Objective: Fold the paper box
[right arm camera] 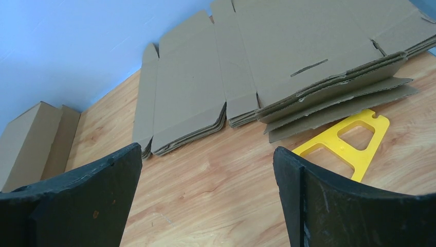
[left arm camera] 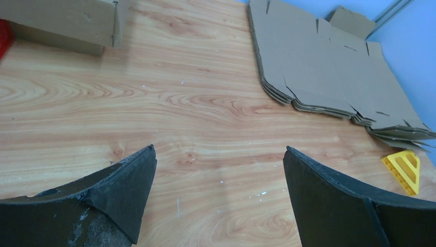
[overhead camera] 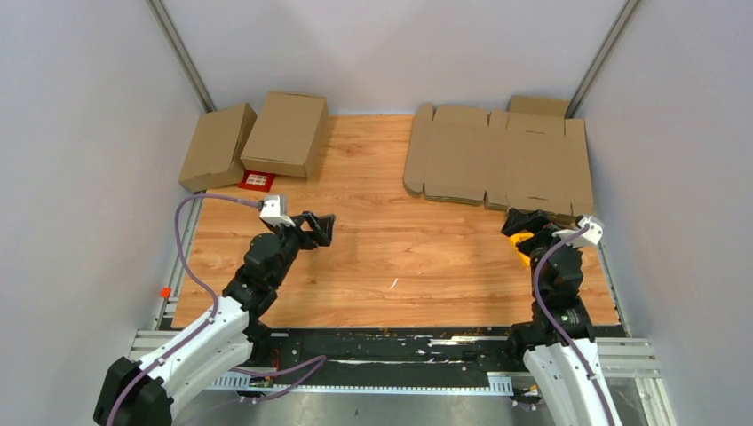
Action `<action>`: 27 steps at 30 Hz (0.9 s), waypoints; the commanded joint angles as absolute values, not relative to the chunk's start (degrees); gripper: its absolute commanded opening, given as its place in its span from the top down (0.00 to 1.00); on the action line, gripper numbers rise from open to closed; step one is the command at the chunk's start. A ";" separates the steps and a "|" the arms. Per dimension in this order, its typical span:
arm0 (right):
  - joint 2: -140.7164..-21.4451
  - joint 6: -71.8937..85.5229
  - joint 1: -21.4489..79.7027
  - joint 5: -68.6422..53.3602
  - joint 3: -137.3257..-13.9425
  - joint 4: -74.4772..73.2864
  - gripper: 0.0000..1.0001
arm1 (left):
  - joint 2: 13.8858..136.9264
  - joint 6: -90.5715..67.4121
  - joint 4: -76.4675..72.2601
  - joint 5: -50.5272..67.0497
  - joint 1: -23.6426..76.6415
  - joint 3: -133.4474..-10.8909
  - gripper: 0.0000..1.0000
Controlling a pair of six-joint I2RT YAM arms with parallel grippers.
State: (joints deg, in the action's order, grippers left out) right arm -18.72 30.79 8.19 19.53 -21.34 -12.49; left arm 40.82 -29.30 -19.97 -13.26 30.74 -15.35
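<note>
Yellow wedge [right arm camera: 329, 138] btwn right fingers [right arm camera: 319, 206] and cardboard stack [overhead camera: 497, 164] (red card [overhead camera: 257, 180] far-left).

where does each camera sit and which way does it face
top external: above, behind the bases, looking down on the table; both arms, left tool and right tool show
left wrist: on the left arm, facing far right at the flat cardboard stack; own fingers show
right wrist: on the right arm, facing far left; own fingers show
shared: both wrists see that stack and the yellow piece
</note>
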 commanded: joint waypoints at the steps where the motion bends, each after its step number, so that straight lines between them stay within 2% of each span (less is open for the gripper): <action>1: -19.44 31.06 8.17 19.75 -21.21 -9.71 0.01 | 39.44 -29.11 -21.63 -14.26 30.85 -14.88 0.00; 6: -22.59 29.44 8.18 14.53 -20.31 -5.22 0.04 | 39.57 -26.14 -24.98 -6.58 30.83 -13.86 0.00; 9: -26.45 28.53 8.17 8.65 -23.74 -4.91 0.05 | 40.21 -26.03 -26.18 -5.17 30.85 -13.55 0.01; 18: -48.44 21.75 8.26 -5.67 -38.29 -9.65 0.07 | 42.15 -25.58 -25.93 -3.54 30.85 -14.50 0.01; 20: -52.99 21.47 8.26 -3.01 -41.04 -12.21 0.08 | 42.59 -25.55 -25.93 -3.31 30.85 -14.69 0.01; 25: -61.21 32.05 8.19 14.24 -47.19 -22.00 0.05 | 44.31 -25.88 -26.31 -2.03 30.85 -15.26 0.01; 26: -62.12 35.15 8.18 17.06 -47.78 -23.35 0.06 | 44.63 -25.92 -26.34 -1.80 30.85 -15.33 0.02; 27: -62.85 37.97 8.05 20.02 -48.45 -25.54 0.11 | 44.89 -25.85 -26.36 -1.70 30.85 -15.42 0.02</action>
State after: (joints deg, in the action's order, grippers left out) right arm -60.88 27.66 8.23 6.85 -44.27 -16.80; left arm 43.88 -26.65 -23.51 -3.31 30.74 -13.76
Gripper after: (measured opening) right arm 0.940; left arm 0.988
